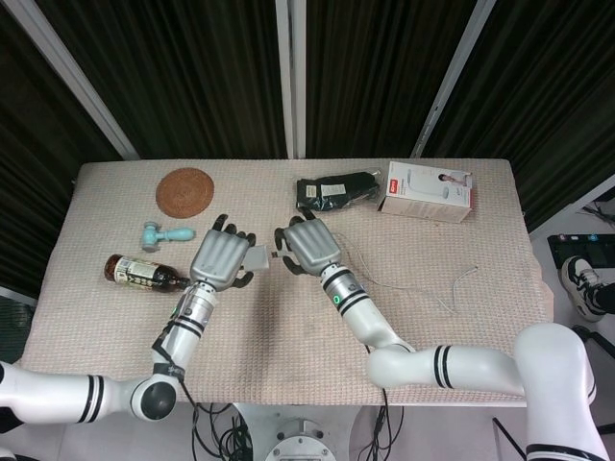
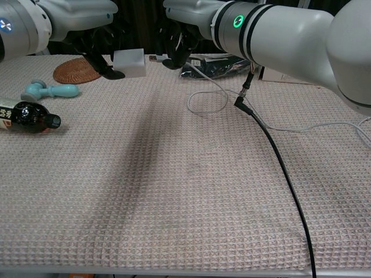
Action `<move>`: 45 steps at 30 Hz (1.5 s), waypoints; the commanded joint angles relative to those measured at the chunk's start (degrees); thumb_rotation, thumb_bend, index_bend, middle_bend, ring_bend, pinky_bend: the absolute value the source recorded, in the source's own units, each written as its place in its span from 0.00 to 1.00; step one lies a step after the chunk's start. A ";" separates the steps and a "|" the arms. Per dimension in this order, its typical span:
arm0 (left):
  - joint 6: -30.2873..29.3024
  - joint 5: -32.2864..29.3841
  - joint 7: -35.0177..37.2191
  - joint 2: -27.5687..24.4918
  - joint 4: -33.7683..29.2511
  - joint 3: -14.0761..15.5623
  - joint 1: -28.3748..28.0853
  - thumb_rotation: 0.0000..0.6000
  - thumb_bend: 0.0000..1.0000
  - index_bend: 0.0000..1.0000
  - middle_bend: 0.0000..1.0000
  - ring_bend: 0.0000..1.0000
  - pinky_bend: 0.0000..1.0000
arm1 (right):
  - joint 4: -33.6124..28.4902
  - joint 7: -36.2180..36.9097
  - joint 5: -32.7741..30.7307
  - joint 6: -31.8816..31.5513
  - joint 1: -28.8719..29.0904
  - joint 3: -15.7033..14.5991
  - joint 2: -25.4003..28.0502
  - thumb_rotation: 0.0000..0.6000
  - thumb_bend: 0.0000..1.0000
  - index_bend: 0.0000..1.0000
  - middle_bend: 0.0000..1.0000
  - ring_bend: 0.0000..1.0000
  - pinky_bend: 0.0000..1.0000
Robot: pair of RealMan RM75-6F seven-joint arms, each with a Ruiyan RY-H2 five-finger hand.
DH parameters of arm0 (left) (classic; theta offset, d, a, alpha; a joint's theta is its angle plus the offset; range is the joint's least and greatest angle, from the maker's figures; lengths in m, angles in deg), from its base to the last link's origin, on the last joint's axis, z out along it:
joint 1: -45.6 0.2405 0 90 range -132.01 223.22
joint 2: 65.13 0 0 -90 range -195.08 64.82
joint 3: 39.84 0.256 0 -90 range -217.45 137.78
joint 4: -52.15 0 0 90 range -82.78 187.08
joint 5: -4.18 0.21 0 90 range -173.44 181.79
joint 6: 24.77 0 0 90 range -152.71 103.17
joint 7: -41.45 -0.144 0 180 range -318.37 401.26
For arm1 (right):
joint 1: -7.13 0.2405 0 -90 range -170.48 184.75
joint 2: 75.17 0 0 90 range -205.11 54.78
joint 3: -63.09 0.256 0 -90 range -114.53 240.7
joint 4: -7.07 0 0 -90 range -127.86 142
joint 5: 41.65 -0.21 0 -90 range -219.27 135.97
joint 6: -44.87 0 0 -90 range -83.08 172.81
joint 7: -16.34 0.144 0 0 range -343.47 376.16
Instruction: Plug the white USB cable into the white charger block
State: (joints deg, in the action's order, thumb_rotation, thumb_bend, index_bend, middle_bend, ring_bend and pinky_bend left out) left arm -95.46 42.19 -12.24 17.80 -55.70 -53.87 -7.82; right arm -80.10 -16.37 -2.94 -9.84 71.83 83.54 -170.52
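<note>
The white charger block (image 2: 130,62) is a small, smooth cube with flat sides, and it is held up off the table near the far middle, in the left hand (image 1: 219,259). That hand has its dark fingers curled around the block from behind. Just beside it, the right hand (image 1: 306,248) pinches the plug end of the white USB cable (image 2: 220,92), and the little metal plug tip (image 2: 152,58) pokes out toward the block. The tip and the block are very close but do not touch, as far as the chest view shows. So the step in hand looks like the lining-up part, right before the push. The next move likely needs the tip to be level with the hole in the block and turned the right way, then pushed straight in while the left hand holds the block firm. I cannot see the hole itself from here. The rest of the cable is thin and floppy; it makes a loose loop on the table behind the hand and runs off to the right. The table wears a cloth (image 2: 174,191) that is beige and bumpy like a waffle. A stiff black cord (image 2: 278,168) from the right arm lies across it. Farther out sit a round woven coaster (image 1: 184,191), a small teal tool (image 1: 163,233), a dark bottle (image 1: 139,272) lying on its side, a black pouch (image 1: 334,191) that looks soft, and a white box (image 1: 427,190) with a picture on it.
</note>
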 commanded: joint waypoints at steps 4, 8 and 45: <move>-0.99 -0.50 -0.21 0.49 0.22 0.28 -0.67 0.87 0.30 0.46 0.48 0.26 0.13 | 0.41 0.48 -0.51 0.04 0.23 -0.19 0.01 1.00 0.33 0.62 0.54 0.27 0.11; -1.19 -0.79 0.02 0.63 0.52 0.45 -0.97 0.87 0.30 0.46 0.48 0.26 0.12 | 0.90 1.03 -0.92 0.30 0.30 -0.36 -0.04 1.00 0.33 0.62 0.54 0.27 0.11; -1.42 -5.41 -1.75 0.84 1.35 1.44 -4.65 0.94 0.30 0.46 0.48 0.26 0.13 | 4.24 -0.93 -3.88 -0.14 3.97 -0.73 -2.87 1.00 0.33 0.62 0.54 0.28 0.09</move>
State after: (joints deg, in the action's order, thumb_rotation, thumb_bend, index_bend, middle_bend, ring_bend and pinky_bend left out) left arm -96.88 36.81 -13.97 18.62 -54.37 -52.42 -12.43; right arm -75.88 -17.29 -6.81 -9.95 75.78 82.81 -173.37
